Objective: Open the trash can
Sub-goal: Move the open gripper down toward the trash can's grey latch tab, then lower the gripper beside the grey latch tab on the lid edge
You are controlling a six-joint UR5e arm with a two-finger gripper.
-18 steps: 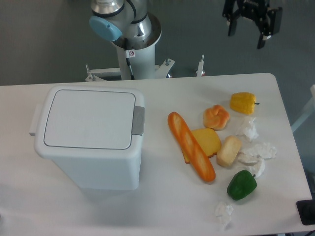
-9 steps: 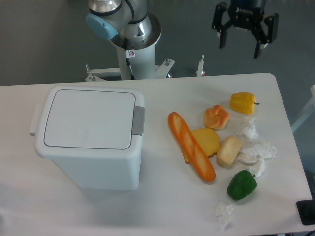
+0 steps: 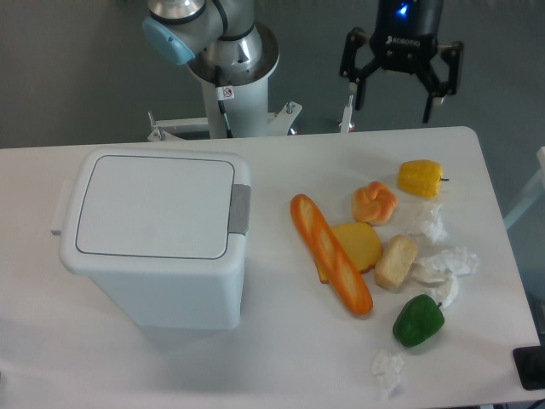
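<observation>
The trash can (image 3: 155, 247) stands toward the tabletop's (image 3: 281, 358) left edge, lid shut, its long axis running left to right, the grey push-button tab (image 3: 240, 209) on the rim that faces the food; what is inside cannot be seen. The gripper (image 3: 398, 92) hangs above the far edge with fingers spread wide and nothing between them; since the earlier frames it has shifted left and lower. The can has not moved. Right of it lie a baguette (image 3: 331, 253), a yellow pepper (image 3: 421, 178), a green pepper (image 3: 418, 320) and crumpled paper (image 3: 445, 262).
</observation>
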